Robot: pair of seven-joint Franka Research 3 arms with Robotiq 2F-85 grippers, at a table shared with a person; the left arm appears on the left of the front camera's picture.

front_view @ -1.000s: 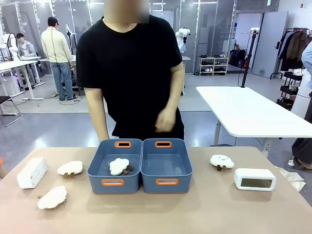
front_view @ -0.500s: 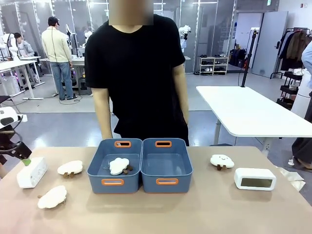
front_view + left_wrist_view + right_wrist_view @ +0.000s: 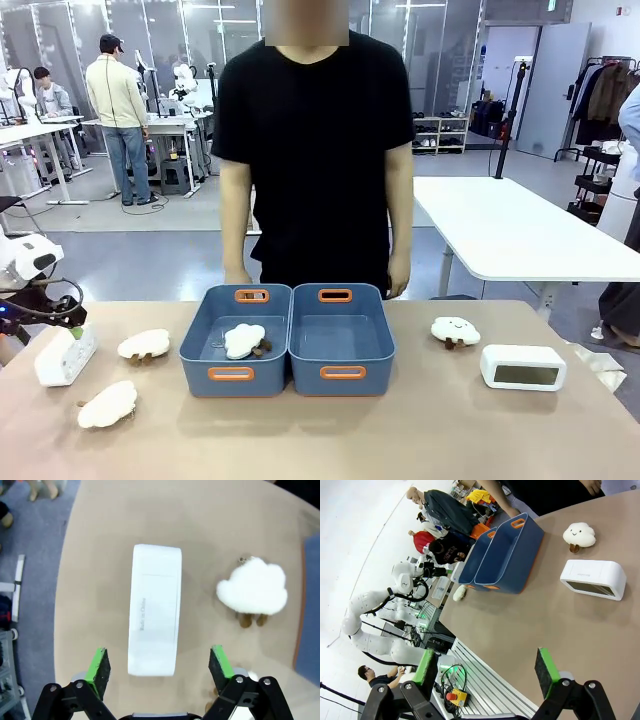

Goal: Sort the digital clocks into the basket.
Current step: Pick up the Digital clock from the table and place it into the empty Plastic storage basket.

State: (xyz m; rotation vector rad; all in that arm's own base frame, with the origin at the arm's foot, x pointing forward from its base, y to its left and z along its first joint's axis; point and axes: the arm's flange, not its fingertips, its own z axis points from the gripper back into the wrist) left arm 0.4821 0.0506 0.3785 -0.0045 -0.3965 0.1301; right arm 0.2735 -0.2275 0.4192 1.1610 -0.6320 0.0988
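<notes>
A: L tool?
B: Wide, over 1st clock, far left of basket; lined up to close across its narrow width.
A: R tool?
B: Wide, empty. 2nd clock lies right of basket.

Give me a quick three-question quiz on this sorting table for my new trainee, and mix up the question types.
1. True or false: the left gripper is open over a digital clock.
2. What lies in the left blue bin? A) a digital clock B) a cloud toy C) nothing
3. Fill in: the number of digital clocks in the right blue bin is ___.
Key: 1 true; 2 B; 3 zero.
</notes>
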